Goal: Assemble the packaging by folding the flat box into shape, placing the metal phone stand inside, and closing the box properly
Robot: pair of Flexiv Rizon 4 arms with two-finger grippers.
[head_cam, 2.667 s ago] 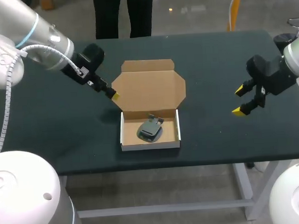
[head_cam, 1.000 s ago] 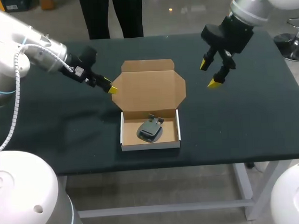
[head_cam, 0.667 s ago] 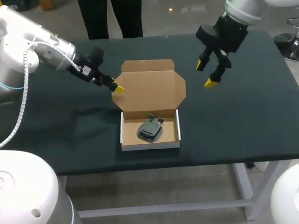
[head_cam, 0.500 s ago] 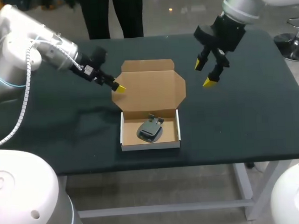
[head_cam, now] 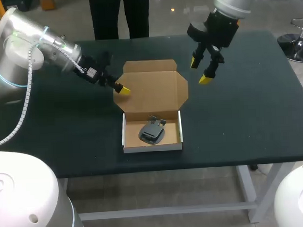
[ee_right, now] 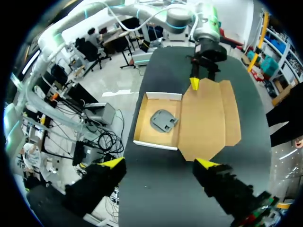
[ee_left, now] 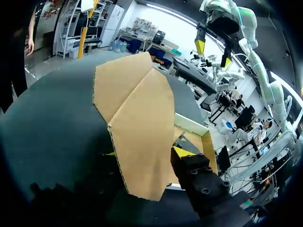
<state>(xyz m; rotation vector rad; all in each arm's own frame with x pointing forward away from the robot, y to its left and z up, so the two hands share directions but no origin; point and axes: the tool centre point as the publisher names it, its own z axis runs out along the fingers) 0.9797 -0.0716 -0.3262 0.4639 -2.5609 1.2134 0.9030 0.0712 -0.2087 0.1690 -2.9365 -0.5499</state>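
The cardboard box's white-walled tray stands near the table's front, with the grey metal phone stand inside it. Its brown lid lies open and flat behind the tray. My left gripper is at the lid's left edge. In the left wrist view the lid runs between the open fingers of this gripper, one yellow tip above it and the other mostly hidden under it. My right gripper hangs wide open above the table, just right of the lid's far right corner, holding nothing.
The right wrist view looks down on the tray, stand and lid, with the right gripper high above them. Dark tabletop spreads on both sides of the box. A person stands beyond the far edge.
My left gripper slid right onto the lid's left edge and its fingers drew closer. My right arm swung up from the right side and moved left toward the lid's far right corner, still open.
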